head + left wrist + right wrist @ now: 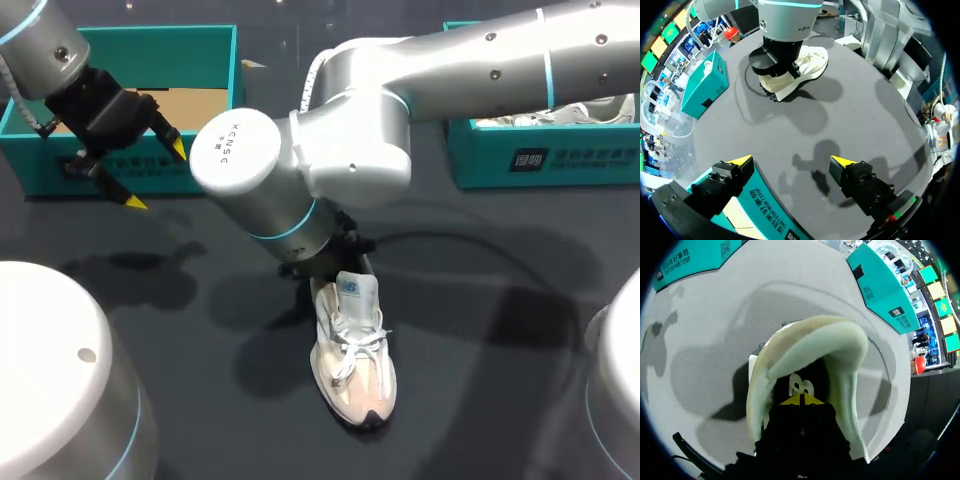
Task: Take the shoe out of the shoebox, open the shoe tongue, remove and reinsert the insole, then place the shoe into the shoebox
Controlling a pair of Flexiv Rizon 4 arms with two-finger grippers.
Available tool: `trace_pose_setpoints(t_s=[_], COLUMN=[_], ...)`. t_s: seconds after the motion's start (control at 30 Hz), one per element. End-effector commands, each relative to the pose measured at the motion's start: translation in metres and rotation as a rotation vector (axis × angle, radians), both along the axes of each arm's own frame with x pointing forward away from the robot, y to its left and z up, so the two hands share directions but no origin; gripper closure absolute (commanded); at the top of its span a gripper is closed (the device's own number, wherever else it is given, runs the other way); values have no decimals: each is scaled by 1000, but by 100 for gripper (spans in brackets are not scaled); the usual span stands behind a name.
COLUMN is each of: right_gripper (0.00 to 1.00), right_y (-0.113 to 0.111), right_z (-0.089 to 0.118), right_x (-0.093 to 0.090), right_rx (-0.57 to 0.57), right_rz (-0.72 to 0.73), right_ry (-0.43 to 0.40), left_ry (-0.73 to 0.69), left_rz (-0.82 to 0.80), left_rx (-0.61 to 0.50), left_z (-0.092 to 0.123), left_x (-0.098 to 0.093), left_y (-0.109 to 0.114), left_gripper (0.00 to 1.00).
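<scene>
Standing on the matte dark table [500, 400], the cream mesh lace-up sneaker [352, 365] holds the right gripper [801, 400], tips pressed together, inside its padded collar, while the left gripper [157, 176] gapes at the teal cardboard shoebox [160, 45]'s front wall.

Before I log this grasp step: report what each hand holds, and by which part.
The left hand is open, holding nothing. The right hand has its tips closed together at the opening of the shoe; whether they pinch anything there cannot be told.
</scene>
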State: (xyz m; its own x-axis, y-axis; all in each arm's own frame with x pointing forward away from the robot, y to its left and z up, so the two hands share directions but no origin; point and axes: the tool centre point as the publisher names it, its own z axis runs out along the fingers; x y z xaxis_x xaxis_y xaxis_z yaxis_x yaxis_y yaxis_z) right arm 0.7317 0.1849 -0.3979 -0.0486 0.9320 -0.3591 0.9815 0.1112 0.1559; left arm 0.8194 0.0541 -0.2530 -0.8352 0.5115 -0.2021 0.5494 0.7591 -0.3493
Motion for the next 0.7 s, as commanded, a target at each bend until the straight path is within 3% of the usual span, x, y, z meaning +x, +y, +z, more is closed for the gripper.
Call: trace_pose_setpoints(t_s=[0.03,0.27,0.53,0.7], right_gripper=[100,100,100,100], right_y=[8,1,-16,-25], right_z=[5,21,4,-12], right_x=[-12,-15,-7,-4], right_rx=[-45,-120,-206,-129], right_rz=[-150,-183,-248,-262], right_ry=[-114,-184,-158,-88], left_ry=[-1,-1,-1,-1], left_rz=[-1,-1,-1,-1], left_rx=[2,2,2,2], left_z=[0,0,0,0], left_x=[-1,-1,-1,-1], left_y=[1,1,1,1], left_gripper=[0,0,0,0])
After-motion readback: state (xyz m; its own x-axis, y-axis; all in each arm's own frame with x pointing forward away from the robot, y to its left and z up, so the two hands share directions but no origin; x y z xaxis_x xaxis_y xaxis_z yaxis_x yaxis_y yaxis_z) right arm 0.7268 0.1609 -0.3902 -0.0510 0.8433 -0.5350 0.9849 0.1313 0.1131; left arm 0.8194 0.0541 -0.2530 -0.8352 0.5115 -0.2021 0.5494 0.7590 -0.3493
